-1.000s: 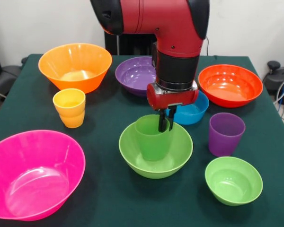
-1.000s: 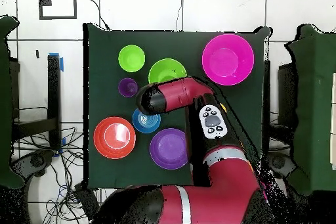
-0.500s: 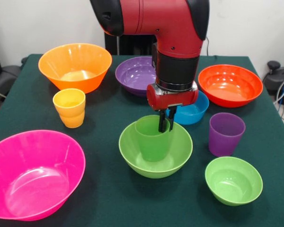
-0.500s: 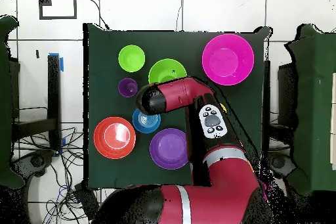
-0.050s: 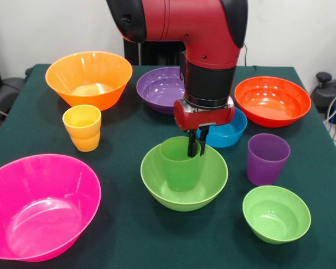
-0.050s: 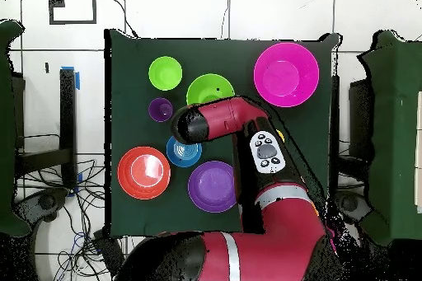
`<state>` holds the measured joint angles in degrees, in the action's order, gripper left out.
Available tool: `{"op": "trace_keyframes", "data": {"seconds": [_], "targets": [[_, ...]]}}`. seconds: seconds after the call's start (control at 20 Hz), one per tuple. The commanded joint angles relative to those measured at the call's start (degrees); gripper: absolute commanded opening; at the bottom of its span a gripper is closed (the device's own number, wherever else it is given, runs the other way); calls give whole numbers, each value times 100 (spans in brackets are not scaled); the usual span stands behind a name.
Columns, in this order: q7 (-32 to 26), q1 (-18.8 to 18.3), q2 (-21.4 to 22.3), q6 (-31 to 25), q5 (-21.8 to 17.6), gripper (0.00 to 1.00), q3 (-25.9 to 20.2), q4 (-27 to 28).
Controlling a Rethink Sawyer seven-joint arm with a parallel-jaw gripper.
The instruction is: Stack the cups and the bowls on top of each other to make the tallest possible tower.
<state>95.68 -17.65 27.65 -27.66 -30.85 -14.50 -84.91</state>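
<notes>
Seven bowls, three cups (tool (image 5: pixel 195 150) pinching the green cup (image 5: pixel 180 163) rim)

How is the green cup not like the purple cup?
The green cup stands inside the lime-green bowl; the purple cup stands on the table. The gripper has its fingers on the green cup's rim; nothing touches the purple cup. Their colours differ too. Both are upright, tapered and open at the top.
</notes>
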Motion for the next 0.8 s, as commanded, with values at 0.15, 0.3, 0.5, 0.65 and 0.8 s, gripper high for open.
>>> {"op": "trace_keyframes", "data": {"seconds": [0.15, 0.3, 0.5, 0.65, 0.8], "targets": [[125, 32, -194, -150, 63, 0, -253, 351], [78, 69, -235, -316, 103, 0, -269, 488], [70, 48, -248, -277, 101, 0, -284, 471], [69, 71, -259, -315, 110, 0, -287, 538], [101, 86, -309, -307, 122, 0, -282, 565]]}}
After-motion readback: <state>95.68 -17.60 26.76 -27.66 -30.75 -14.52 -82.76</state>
